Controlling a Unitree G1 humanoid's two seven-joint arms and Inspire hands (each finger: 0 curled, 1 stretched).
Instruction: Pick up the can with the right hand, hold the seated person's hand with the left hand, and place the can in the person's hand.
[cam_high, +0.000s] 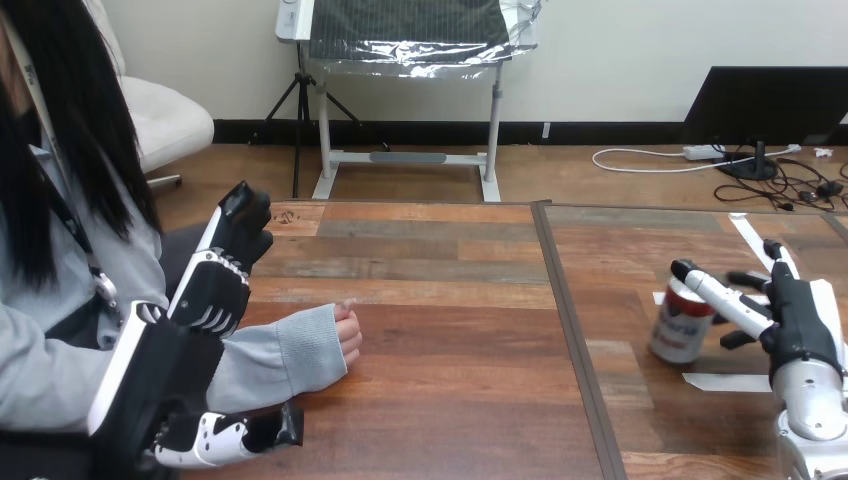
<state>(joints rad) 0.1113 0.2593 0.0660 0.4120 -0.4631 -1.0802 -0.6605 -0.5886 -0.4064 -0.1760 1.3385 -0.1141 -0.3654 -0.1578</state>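
A red and white can (683, 320) stands upright on the right part of the table. My right hand (795, 320) is just right of it, open, with the thumb (712, 290) reaching across the can's top rim and the fingers beside it. The person's hand (347, 335), loosely closed and coming out of a grey sleeve, rests on the table at centre left. My left hand (205, 295) hangs raised over the person's forearm, back towards the camera, fingers relaxed and holding nothing, its thumb (225, 438) low near the table's front edge.
A dark seam (568, 330) runs front to back between the two tabletops. White tape strips lie near the can, one in front (725, 382) and one behind (748, 238). The person sits at the table's left side.
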